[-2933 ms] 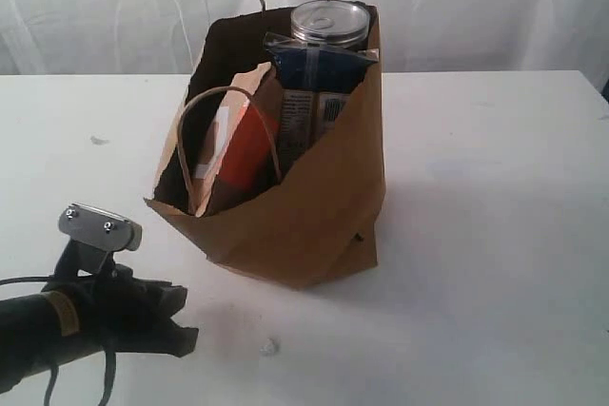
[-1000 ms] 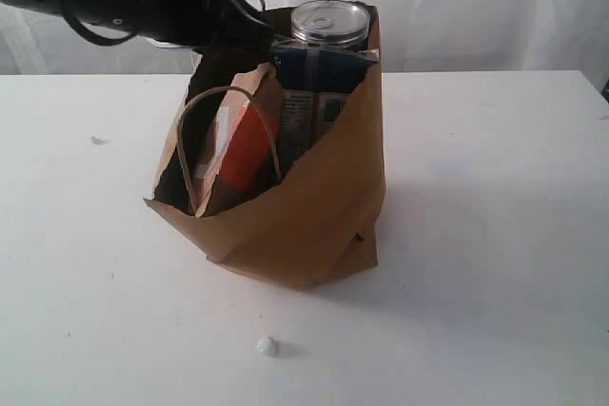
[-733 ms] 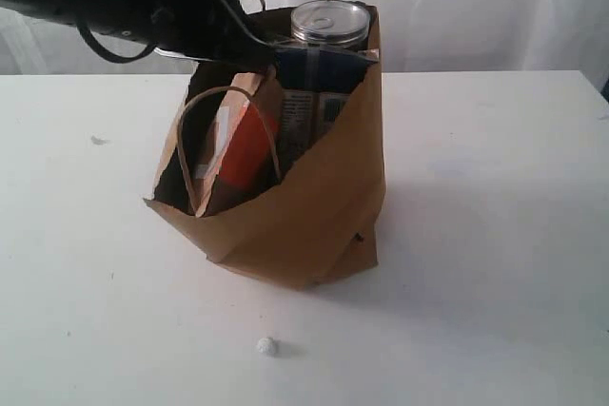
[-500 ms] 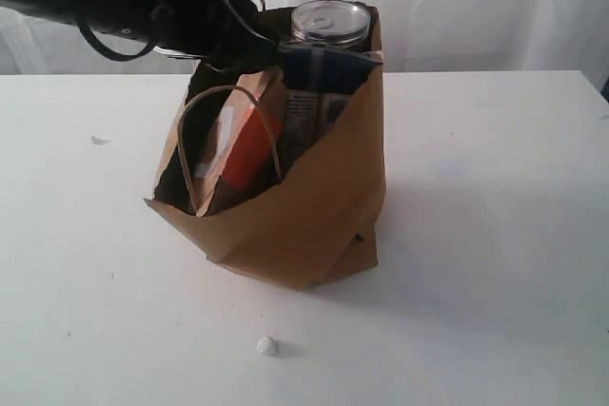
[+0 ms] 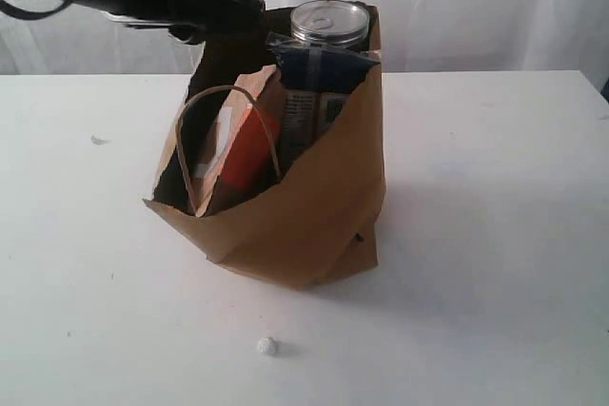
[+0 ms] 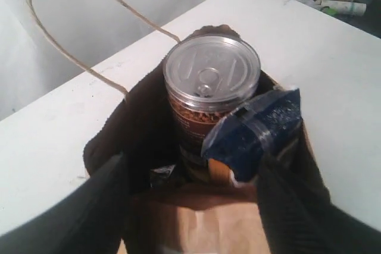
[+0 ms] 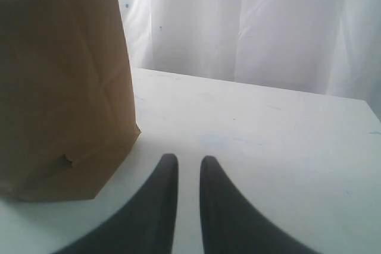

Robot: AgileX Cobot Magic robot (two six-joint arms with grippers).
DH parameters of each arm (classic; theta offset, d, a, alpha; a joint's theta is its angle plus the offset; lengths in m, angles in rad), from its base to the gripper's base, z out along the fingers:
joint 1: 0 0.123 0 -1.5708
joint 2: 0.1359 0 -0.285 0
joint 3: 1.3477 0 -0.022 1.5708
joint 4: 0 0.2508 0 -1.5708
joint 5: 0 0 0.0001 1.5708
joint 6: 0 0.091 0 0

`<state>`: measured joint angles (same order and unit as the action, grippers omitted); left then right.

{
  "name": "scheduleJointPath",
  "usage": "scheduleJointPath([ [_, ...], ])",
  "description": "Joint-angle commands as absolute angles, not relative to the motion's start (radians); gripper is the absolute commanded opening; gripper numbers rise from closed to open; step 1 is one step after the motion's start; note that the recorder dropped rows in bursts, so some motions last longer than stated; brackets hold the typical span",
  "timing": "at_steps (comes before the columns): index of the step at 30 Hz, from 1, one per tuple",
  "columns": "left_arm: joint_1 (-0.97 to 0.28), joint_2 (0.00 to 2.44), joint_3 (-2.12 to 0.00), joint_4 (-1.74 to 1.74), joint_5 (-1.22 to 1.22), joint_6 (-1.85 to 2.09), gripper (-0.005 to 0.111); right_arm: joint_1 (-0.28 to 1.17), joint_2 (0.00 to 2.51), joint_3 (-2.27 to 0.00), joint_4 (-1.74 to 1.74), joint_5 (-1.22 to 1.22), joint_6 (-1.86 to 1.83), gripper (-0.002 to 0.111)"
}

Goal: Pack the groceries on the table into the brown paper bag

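Left gripper (image 6: pixel 190 171) has risen above the brown paper bag (image 5: pixel 304 206); jaws spread, empty, over dark can (image 5: pixel 329 21). Right gripper (image 7: pixel 189 165) closed, empty.

The bag (image 5: pixel 314 225) is brown, the can (image 5: pixel 329 24) dark and silver-lidded, the packet (image 5: pixel 324 66) dark-blue.

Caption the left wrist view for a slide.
Open left gripper over the bag, with can and blue packet standing inside.

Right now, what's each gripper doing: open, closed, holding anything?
Left gripper: open, empty, above the brown paper bag.
Right gripper: closed, holding nothing.
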<state>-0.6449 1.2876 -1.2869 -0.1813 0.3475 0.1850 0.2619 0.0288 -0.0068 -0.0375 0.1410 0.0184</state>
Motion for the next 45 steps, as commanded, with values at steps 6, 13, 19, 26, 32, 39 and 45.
scheduleJointPath([
  [6,-0.648,1.09,-1.294,-0.139,0.625,0.179,0.017,0.256,0.022,0.0,-0.036,0.134,0.022,0.013],
  [13,-0.648,0.845,-1.206,-0.011,0.683,0.055,0.0,0.256,0.022,0.0,-0.036,0.134,0.022,0.013],
  [19,-0.648,0.564,-0.766,-0.343,0.535,0.083,0.0,0.256,0.022,0.0,-0.036,0.134,0.022,0.013],
  [26,-0.648,0.409,-0.404,-0.718,0.384,0.248,0.0,0.256,0.022,0.0,-0.036,0.134,0.049,0.013],
  [32,-0.648,0.419,-0.33,-0.748,0.449,0.255,0.0,0.256,0.022,0.0,-0.036,0.134,0.047,0.013],
  [39,-0.648,0.457,-0.248,-0.844,0.433,0.378,0.02,0.256,0.022,0.0,-0.036,0.134,0.047,0.013],
  [45,-0.648,0.461,-0.153,-0.859,0.153,0.48,0.062,0.256,0.022,0.0,-0.036,0.134,0.047,0.013],
])
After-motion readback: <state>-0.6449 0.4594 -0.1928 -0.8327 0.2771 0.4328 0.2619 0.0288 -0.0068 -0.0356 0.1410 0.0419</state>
